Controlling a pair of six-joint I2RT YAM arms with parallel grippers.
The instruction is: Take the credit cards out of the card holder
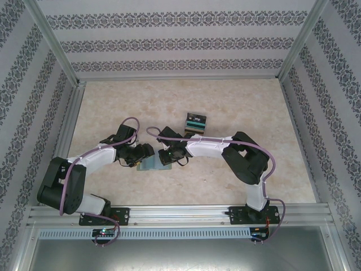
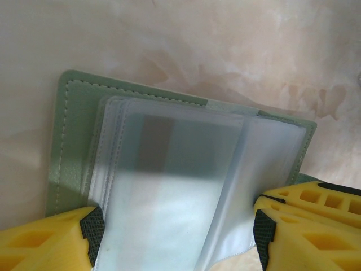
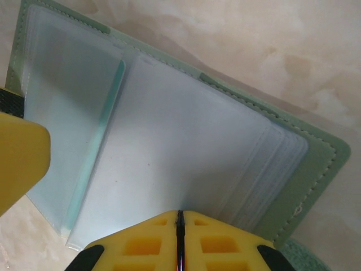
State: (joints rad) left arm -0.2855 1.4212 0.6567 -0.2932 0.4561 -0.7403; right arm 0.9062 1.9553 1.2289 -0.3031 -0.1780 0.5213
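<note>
Green card holder (image 1: 152,164) lies open on table (image 1: 113,107), toward 7 o'clock of centre. Left gripper (image 2: 177,240) spread wide astride clear sleeves (image 2: 180,169), grasping nothing. Right gripper (image 3: 179,234) clenched at sleeve edge, nearer; teal card (image 3: 98,147), likely sleeved, at its 10–11 o'clock, long axis 1-to-7.

Loose cards (image 1: 194,122) behind, rt of card holder (image 1: 152,165)

One open green card holder (image 1: 150,164). One staggered pile of credit cards (image 1: 195,122), exact number unclear. Two robot arms: left arm (image 1: 93,155), right arm (image 1: 211,145).
</note>
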